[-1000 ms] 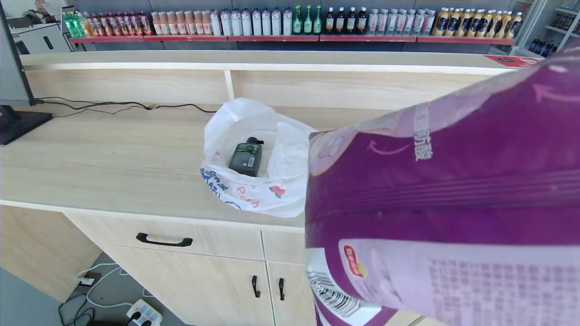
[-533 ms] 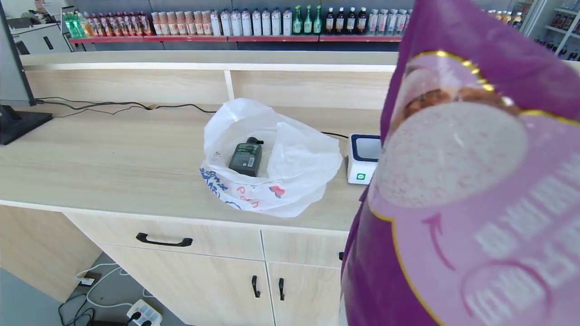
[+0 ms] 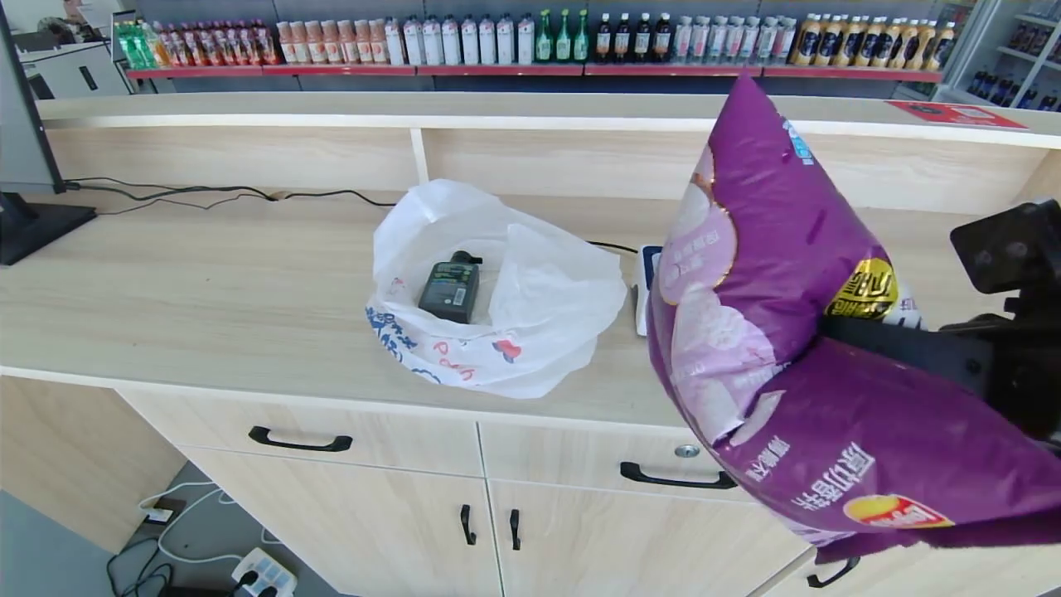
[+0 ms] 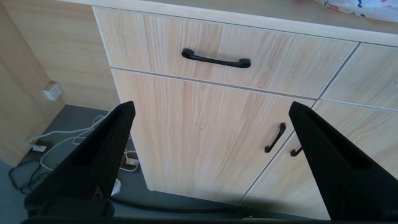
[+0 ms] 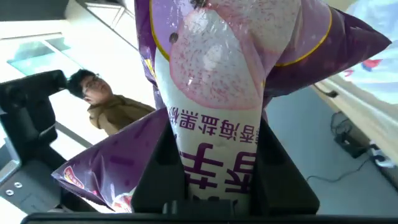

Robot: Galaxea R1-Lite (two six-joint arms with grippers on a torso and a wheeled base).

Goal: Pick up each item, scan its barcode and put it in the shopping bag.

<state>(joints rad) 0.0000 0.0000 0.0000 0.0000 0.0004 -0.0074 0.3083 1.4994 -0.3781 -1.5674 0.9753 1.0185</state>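
A large purple chip bag [image 3: 771, 332] hangs in the air at the right, above the counter's front edge, with my right gripper [image 3: 839, 333] shut across its middle. In the right wrist view the two black fingers [image 5: 163, 163] pinch the chip bag [image 5: 217, 93] from both sides. The white shopping bag [image 3: 530, 307] lies open on the wooden counter [image 3: 207, 290], holding a dark flat bottle [image 3: 450, 290]. A white barcode scanner [image 3: 644, 286] peeks out from behind the chip bag. My left gripper [image 4: 211, 115] is open, low in front of the cabinet drawer [image 4: 217, 59].
A monitor stand [image 3: 29, 224] and black cables [image 3: 207, 195] sit at the counter's back left. A raised ledge [image 3: 414, 116] runs along the far side, with drink shelves [image 3: 530, 41] behind it. Drawers and doors with black handles [image 3: 300, 441] lie below the counter.
The chip bag has swung away from the head camera, down and to the right, turning as it went. The scanner and the right gripper now show. The shopping bag has not moved.
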